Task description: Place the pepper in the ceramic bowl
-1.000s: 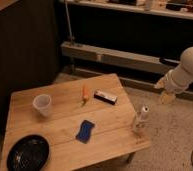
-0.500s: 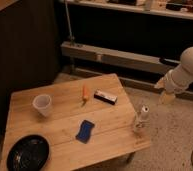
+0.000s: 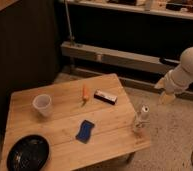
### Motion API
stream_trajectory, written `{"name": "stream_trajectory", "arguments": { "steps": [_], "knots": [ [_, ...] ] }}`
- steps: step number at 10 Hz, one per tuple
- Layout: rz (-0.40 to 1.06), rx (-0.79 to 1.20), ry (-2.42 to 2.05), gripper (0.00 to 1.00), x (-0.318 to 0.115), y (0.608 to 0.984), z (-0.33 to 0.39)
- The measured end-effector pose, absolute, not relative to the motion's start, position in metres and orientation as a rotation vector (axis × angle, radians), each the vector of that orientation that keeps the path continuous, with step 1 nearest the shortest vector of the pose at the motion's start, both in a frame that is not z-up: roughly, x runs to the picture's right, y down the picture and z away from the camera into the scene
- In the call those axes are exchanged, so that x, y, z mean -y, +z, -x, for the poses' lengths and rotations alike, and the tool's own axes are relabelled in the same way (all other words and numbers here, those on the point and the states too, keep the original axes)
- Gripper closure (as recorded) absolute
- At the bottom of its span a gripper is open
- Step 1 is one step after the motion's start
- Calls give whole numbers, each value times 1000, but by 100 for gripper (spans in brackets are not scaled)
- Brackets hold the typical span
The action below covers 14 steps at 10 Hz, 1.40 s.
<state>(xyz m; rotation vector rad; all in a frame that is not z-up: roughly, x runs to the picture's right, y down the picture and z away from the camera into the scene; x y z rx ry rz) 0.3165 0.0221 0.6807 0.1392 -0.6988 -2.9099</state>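
The slender orange pepper [image 3: 84, 93] lies on the wooden table [image 3: 65, 117] toward its far side, pointing at the back. At the near left corner sits the ceramic bowl [image 3: 27, 152], wide, black and shallow, with nothing in it. My gripper [image 3: 163, 90] hangs off the table's right side at the end of the white arm, well away from the pepper and above the floor. Its two tan fingers stand apart, open, with nothing between them.
A translucent white cup [image 3: 42, 105] stands left of the pepper. A dark flat packet [image 3: 104, 97] lies just right of it. A blue sponge [image 3: 85, 130] lies mid-table, and a small clear bottle [image 3: 141, 117] stands near the right edge. Metal rails run behind.
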Motion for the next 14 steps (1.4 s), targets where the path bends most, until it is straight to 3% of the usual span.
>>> {"name": "stream_trajectory", "arguments": {
  "steps": [4,10,14],
  "knots": [
    [65,570,-2628,40,-8,680,-308],
    [65,453,-2270,40,6,676,-306],
    [395,429,-2048,40,14,685,-305]
  ]
}}
